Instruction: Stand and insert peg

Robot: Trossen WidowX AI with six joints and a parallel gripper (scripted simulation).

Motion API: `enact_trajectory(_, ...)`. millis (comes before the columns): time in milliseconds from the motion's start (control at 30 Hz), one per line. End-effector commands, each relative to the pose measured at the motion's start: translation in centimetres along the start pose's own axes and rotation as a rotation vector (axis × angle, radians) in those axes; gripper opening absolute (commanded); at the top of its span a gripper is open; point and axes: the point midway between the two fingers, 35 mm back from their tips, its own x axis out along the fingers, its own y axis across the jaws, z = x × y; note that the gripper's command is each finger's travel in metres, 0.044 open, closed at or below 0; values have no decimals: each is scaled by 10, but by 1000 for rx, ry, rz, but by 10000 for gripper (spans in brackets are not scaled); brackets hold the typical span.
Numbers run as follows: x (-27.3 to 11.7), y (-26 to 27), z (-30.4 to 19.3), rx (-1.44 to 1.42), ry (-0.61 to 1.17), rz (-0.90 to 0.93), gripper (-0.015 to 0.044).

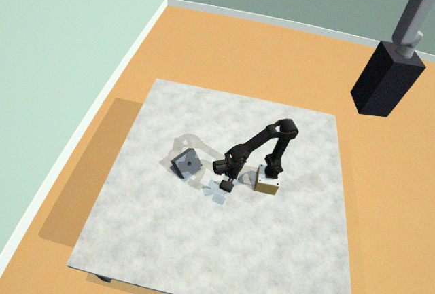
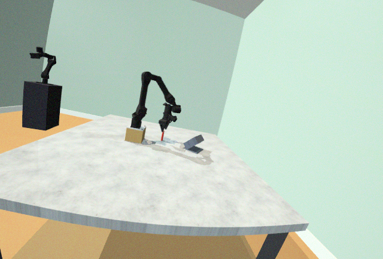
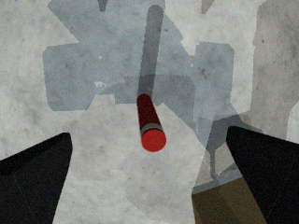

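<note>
The red peg (image 2: 162, 136) (image 3: 149, 114) stands upright on the table (image 1: 211, 242) (image 2: 123, 182), its white band, grey in the shade, near the top. The arm hides it in the top view. My gripper (image 2: 162, 130) (image 3: 152, 138) is open and empty, pointing down, with its fingertips around the height of the peg's top in the exterior view. In the wrist view the peg's top shows between the two wide-set fingers, not touched by either. The sloped grey panel (image 1: 181, 165) (image 2: 193, 142) has one dark hole (image 1: 189, 163) in its face, which is empty.
My arm's base block (image 1: 266, 188) (image 2: 134, 134) (image 3: 220, 205) stands near the peg, on the side away from the panel. Another arm (image 1: 409, 13) (image 2: 48, 66) stands off the table on a dark pedestal (image 1: 383, 80) (image 2: 35, 104).
</note>
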Motion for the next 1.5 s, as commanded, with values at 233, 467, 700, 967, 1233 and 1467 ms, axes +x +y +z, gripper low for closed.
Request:
enact_trajectory(233, 19, 0, -1, -4, 6, 2, 440)
enact_trajectory(467, 30, 0, -2, -4, 6, 2, 440)
enact_trajectory(700, 42, -1, -3, -4, 6, 2, 440)
enact_trajectory(967, 42, -1, -2, 0, 1, -1, 335)
enact_trajectory(1233, 42, -1, -2, 0, 1, -1, 125)
enact_trajectory(1467, 42, -1, -2, 0, 1, -1, 20)
